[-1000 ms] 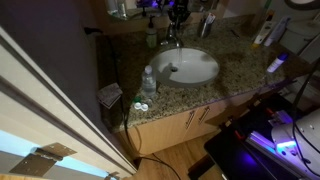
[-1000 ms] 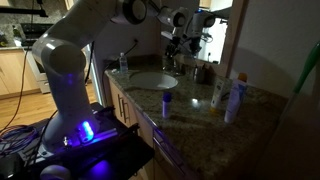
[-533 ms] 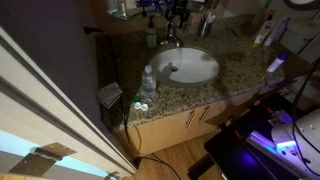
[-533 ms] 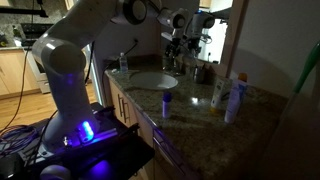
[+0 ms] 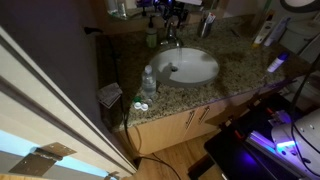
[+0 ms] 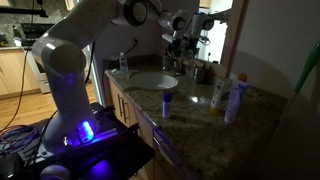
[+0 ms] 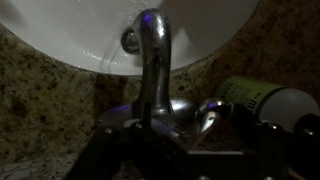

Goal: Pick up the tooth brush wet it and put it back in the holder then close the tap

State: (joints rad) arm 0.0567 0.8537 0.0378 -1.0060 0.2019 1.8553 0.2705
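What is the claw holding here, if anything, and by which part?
Nothing, it seems. In the wrist view the claw stands open above the tap, its jaws apart on either side of the tap's base.

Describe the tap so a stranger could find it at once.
Find the speckled granite counter and its white oval basin. At the basin's back rim stands the tap, a small shiny silver faucet with a short curved spout. Unlike the green-tinted soap bottle beside it, it is metal and arches over the bowl.
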